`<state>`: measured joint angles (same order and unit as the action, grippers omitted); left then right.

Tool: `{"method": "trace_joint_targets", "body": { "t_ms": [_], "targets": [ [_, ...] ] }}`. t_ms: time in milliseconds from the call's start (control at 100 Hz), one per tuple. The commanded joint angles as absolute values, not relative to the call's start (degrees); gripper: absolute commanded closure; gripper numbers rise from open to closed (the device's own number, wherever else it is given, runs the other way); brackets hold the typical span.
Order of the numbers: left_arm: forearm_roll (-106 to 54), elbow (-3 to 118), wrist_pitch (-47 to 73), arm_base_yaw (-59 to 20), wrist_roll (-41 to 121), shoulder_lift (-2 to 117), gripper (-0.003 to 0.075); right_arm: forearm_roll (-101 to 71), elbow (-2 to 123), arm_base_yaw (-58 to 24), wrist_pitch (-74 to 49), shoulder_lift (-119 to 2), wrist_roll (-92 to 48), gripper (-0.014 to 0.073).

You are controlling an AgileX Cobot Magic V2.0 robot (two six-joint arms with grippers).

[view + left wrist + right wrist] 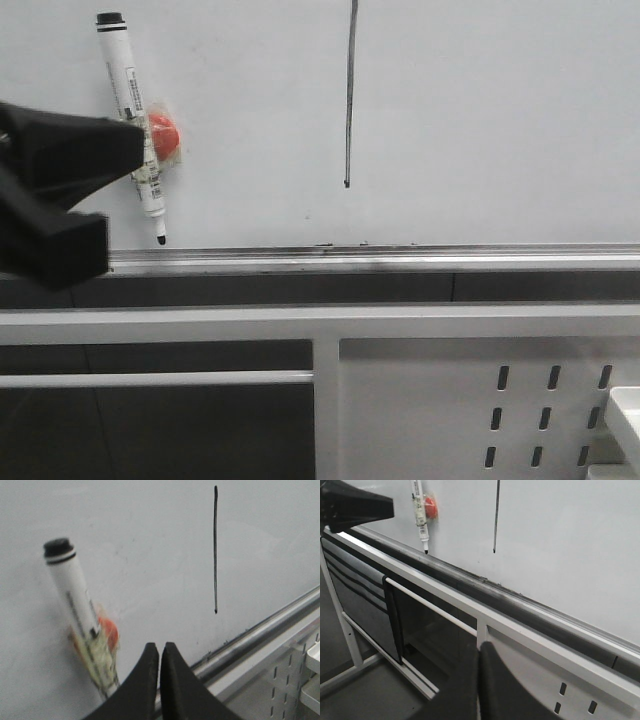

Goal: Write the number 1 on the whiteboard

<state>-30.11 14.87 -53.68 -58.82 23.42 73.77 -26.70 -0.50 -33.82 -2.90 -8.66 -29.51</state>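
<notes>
Dark, thin vertical marker stroke, the number 1 (350,95), already on the glossy pale grey-white whiteboard (480,120), right of the white marker pen with black cap (133,125) stuck to an orange-red holder (165,138). Left gripper (160,652) clenched on nothing, just beside the pen; right gripper (479,652) likewise pressed together, low and well apart. Best withdrawn straight back, clear of pen and wet ink.

Left pincer (159,652): jaws closed together, empty, held near the whiteboard (150,555). Right pincer (479,652): jaws closed, empty, below its ledge.
</notes>
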Motion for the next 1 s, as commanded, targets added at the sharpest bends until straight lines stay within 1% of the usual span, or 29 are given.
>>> {"method": "trace_joint_targets", "body": {
  "t_ms": [0,150,360,410,560,620,730,810,910,960,990],
  "targets": [
    [-34.1,22.2,-50.4,-59.2,32.2,71.0,0.0740,-27.0,-1.2,-33.4,0.4,-9.1,-29.8,0.0663],
    [-41.8,31.3,-37.9,-58.2,43.6,66.0,0.0740,-27.0,-1.2,-33.4,0.4,-9.1,-29.8,0.0663],
    [-48.0,31.8,-36.4,-58.2,44.5,58.9,0.0740,-27.0,-1.2,-33.4,0.4,-9.1,-29.8,0.0663],
    [-48.0,31.8,-37.0,-58.2,44.7,58.2,0.0740,-27.0,-1.2,-33.4,0.4,-9.1,-29.8,0.0663],
    [-49.4,30.8,-40.1,-58.2,52.9,56.9,0.0740,-27.0,-1.2,-33.4,0.4,-9.1,-29.8,0.0663],
    [-53.4,30.6,-42.8,-58.2,55.3,56.8,0.0740,-27.0,-1.2,-33.4,0.4,-9.1,-29.8,0.0663],
    [-62.5,30.3,-51.6,-58.2,57.0,56.4,0.0740,-27.0,-1.2,-33.4,0.4,-9.1,-29.8,0.0663],
    [-65.2,29.8,-53.2,-59.4,59.2,53.6,0.0740,-27.0,-1.2,-33.4,0.4,-9.1,-29.8,0.0663],
    [-63.8,29.9,-47.7,-57.1,63.6,49.6,0.0740,-27.0,-1.2,-33.4,0.4,-9.1,-29.8,0.0663],
    [-63.0,29.9,-41.5,-53.8,63.9,46.8,0.0740,-27.0,-1.2,-33.4,0.4,-9.1,-29.8,0.0663],
    [-63.0,29.9,-37.0,-50.5,63.9,45.1,0.0740,-27.0,-1.2,-33.4,0.4,-9.1,-29.8,0.0663]
  ]
}}
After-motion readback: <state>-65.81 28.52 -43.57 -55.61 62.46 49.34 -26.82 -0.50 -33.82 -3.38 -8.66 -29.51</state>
